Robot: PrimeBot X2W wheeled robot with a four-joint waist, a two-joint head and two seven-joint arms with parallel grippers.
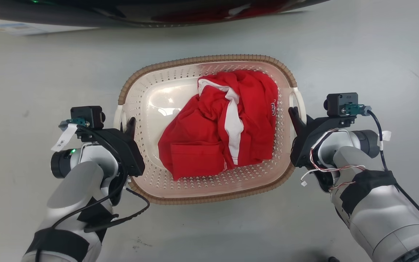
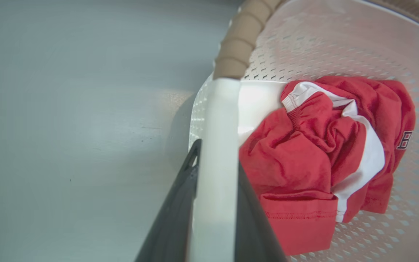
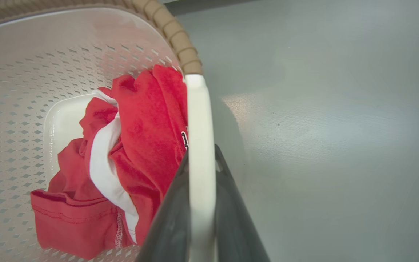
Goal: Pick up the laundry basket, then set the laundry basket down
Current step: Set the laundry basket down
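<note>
Cream-white perforated plastic laundry basket (image 1: pixel 209 57) with brown woven-look rim, centred on the grey floor (image 1: pixel 358 54) in the head view, crumpled red-and-white garment (image 1: pixel 216 127) inside. Left gripper (image 1: pixel 126 125) and right gripper (image 1: pixel 296 116) posted at the two short ends, dark fingers hooked over the white side handles.

From the left wrist: left handle (image 2: pixel 216 163) pinched flat between the two fingers (image 2: pixel 173 218), no gap on either side.

From the right wrist: the same clamp on the right handle (image 3: pixel 200 163), fingers (image 3: pixel 231 218) tight against it.

Grasp stage judged complete on both sides. Base on the floor or just off it: impossible to tell, with a soft shadow below each handle and nothing firmer. Raise and set-down judged already over; release judged about to come.
</note>
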